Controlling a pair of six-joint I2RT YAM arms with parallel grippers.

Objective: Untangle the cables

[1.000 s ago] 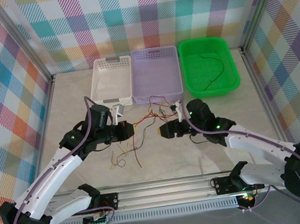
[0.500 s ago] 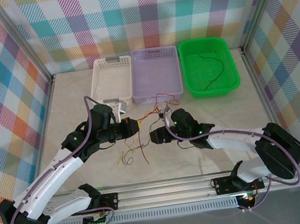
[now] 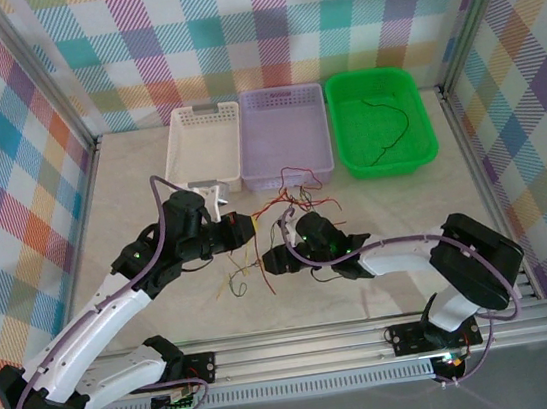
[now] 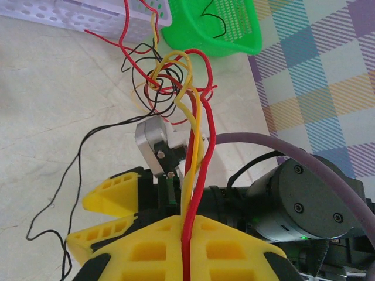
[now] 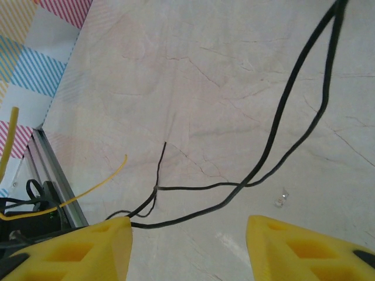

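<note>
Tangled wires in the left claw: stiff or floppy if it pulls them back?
Likely floppy: the cables curl in loose loops beyond the left claw. Probably light, so the whole knot may drag along instead of separating. The black cable lies limp on the table, so a push likely just bends it.

Left pincer (image 4: 186,225) clamped tight; right pincer (image 5: 188,228) spread wide; both arms angled inward.

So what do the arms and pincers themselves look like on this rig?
Both the left arm and right arm have white shells, black joints with small green lights, and a lilac hose alongside. The left pincer and right pincer have yellow fingers with recessed pockets.
</note>
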